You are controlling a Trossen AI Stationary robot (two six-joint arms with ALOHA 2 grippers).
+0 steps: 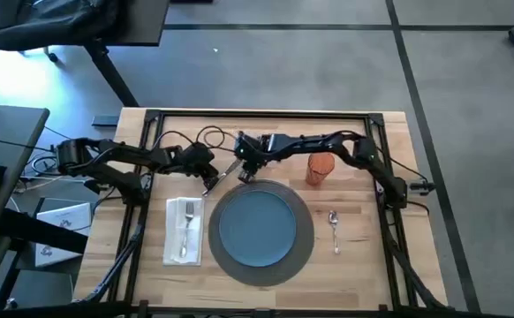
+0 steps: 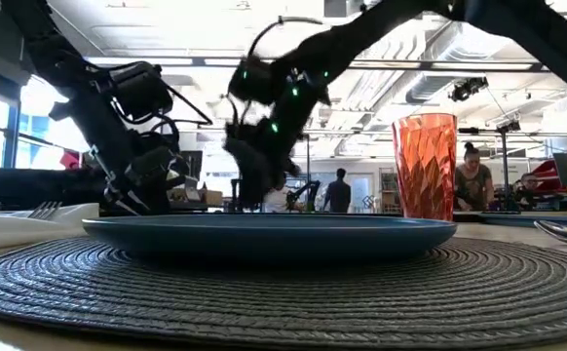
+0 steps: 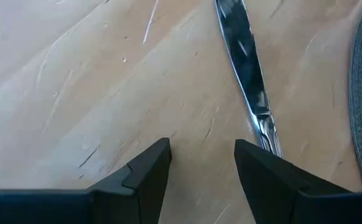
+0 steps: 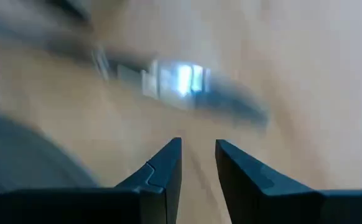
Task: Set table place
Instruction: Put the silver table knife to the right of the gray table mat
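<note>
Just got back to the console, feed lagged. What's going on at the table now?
The place setting is mostly laid: blue plate on the grey placemat, fork on a napkin, spoon, orange cup. A knife lies on the bare table behind the placemat. Both claws are over it, left claw and right claw, both open, neither gripping it.
</note>
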